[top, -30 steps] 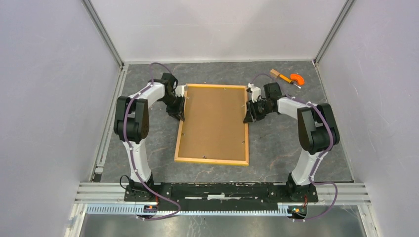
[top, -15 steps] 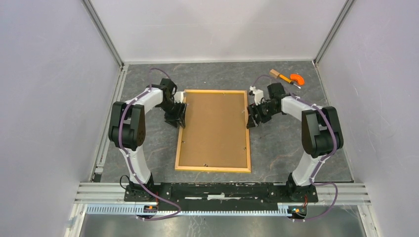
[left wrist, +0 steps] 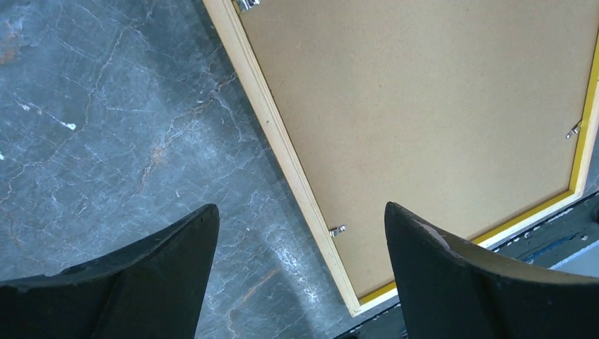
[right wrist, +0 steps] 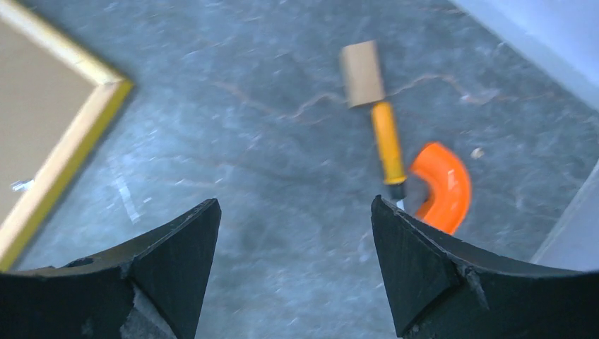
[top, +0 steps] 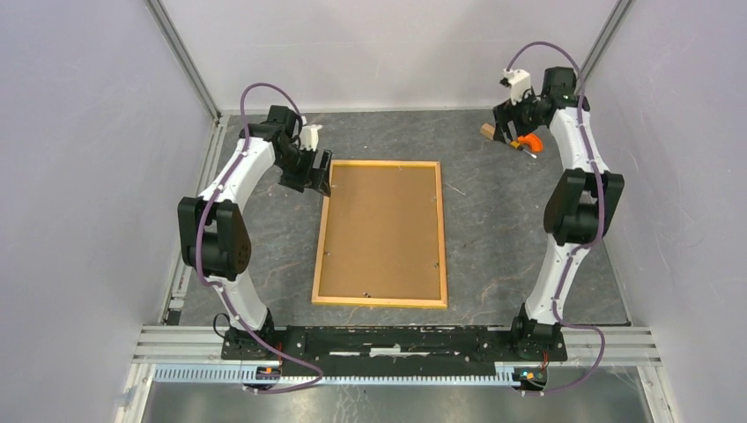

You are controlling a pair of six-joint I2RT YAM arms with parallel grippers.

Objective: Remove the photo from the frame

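**Frame back-up on the table, both claws wide and empty**

You see the frame (top: 380,295) lying flat on the table (top: 502,229) between the two arms, with its brown backing board (top: 380,220) facing up. The photo is hidden from view. Small metal clips (left wrist: 337,230) sit along the board's edge. Your left gripper (top: 317,174) hovers near the frame's far-left corner, fingers spread wide, holding nothing. Your right gripper (top: 509,132) hangs well apart from the frame, above an orange-handled tool (right wrist: 387,141) and an orange curved piece (right wrist: 443,185). It too is wide and empty.
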